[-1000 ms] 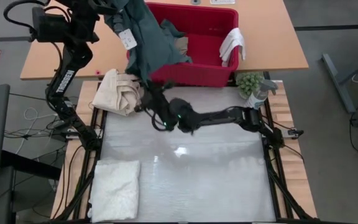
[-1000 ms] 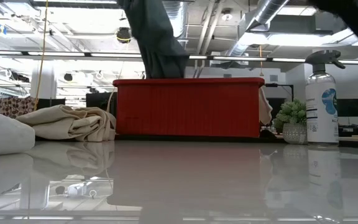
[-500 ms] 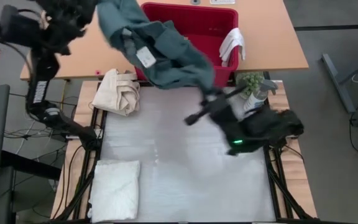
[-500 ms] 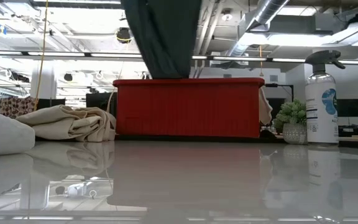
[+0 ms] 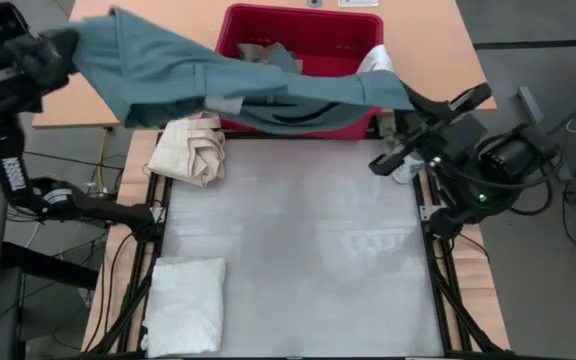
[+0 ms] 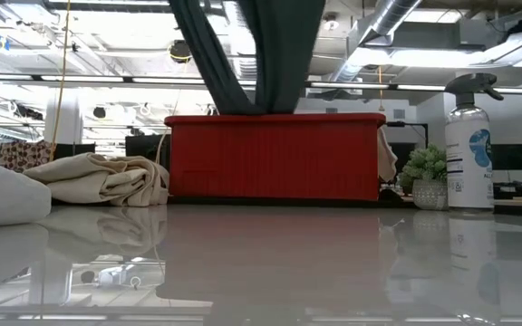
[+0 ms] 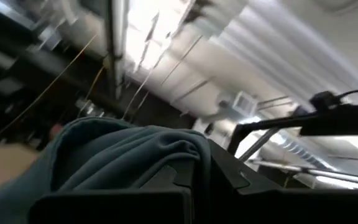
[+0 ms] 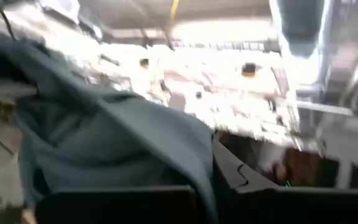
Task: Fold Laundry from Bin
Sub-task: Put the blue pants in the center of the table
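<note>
Left gripper was clamped on one end of the teal-green garment, which was stretched in the air over the red bin, long axis running left-right; right gripper was clamped on its other end.

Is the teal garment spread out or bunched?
Spread out. The garment stretches in the air between the left pincer and right pincer, above the bin; a fold sags in the middle.
</note>
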